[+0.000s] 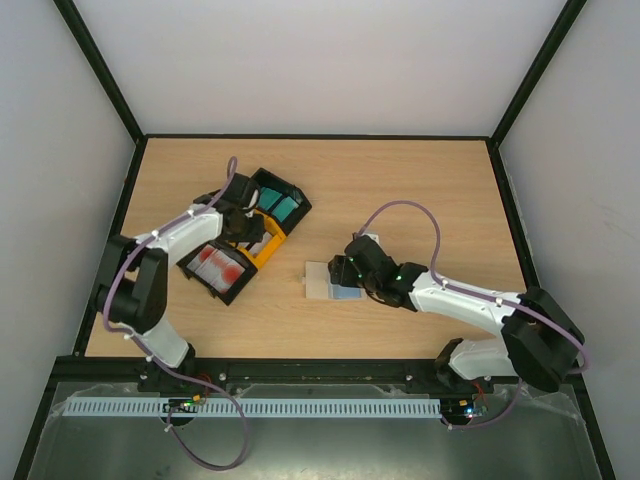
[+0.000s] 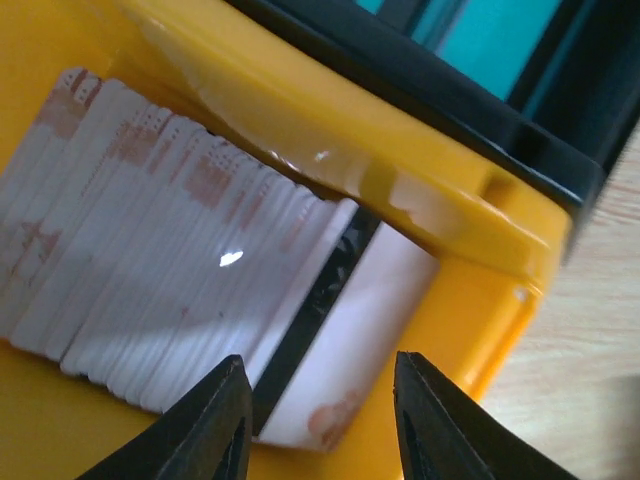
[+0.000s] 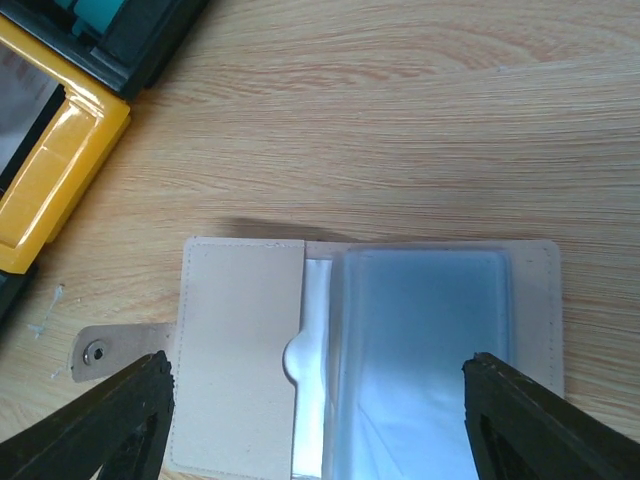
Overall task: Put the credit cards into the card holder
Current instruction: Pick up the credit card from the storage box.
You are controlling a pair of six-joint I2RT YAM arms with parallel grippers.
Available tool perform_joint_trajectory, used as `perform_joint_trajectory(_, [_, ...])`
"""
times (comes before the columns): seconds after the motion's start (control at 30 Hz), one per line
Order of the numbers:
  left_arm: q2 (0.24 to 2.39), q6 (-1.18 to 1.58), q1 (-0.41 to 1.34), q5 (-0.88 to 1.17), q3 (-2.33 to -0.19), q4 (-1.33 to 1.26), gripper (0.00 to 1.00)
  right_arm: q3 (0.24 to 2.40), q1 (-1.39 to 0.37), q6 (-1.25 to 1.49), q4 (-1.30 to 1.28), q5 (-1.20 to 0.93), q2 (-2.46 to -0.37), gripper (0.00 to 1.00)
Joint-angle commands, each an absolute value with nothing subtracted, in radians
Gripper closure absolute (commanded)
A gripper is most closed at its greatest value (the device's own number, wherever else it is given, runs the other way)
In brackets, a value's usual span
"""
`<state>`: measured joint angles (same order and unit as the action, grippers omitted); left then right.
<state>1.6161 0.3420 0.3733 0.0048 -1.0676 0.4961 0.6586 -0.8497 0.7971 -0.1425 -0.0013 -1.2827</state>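
Note:
White credit cards [image 2: 150, 260] with faint red marks stand packed on edge in a yellow bin [image 2: 400, 190]. One card [image 2: 360, 330] with a black stripe leans out of the stack. My left gripper [image 2: 320, 425] straddles its lower end, half closed, with a gap on each side. Seen from above, this gripper [image 1: 243, 222] is down in the bins. The beige card holder [image 3: 240, 340] lies open on the table, clear sleeves showing, snap tab at its left. My right gripper [image 3: 320, 425] hovers wide open over it, empty. In the top view the holder [image 1: 320, 280] lies just left of the right gripper [image 1: 340, 272].
A black tray of teal cards [image 1: 283, 207] sits behind the yellow bin [image 1: 268, 243]. Another black tray with red-marked cards [image 1: 218, 265] sits in front. The yellow bin's corner [image 3: 60, 160] reaches into the right wrist view's upper left. Black frame posts border the table.

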Motion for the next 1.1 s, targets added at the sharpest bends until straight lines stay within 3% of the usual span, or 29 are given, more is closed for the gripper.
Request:
perform_joint_trajectory(0.0, [1.698, 0.276, 0.328, 0.024, -1.148, 0.521, 0.59, 0.662, -0.842, 0.777, -0.106, -0.016, -1.313, 0.24])
perform_joint_trajectory(0.17, [1.801, 0.222, 0.313, 0.057, -1.257, 0.577, 0.58, 0.639, -0.842, 0.791, -0.036, -0.031, -1.318, 0.27])
perform_joint_trajectory(0.23, [1.850, 0.201, 0.313, 0.047, -1.297, 0.615, 0.65, 0.630, -0.841, 0.795, -0.006, -0.022, -1.319, 0.29])
perform_joint_trajectory(0.63, [1.896, 0.201, 0.315, 0.078, -1.263, 0.620, 0.84, 0.621, -0.842, 0.790, 0.034, -0.009, -1.382, 0.35])
perform_joint_trajectory(1.07, [1.812, 0.198, 0.327, 0.206, -1.244, 0.650, 0.85, 0.620, -0.842, 0.793, 0.052, -0.021, -1.408, 0.35])
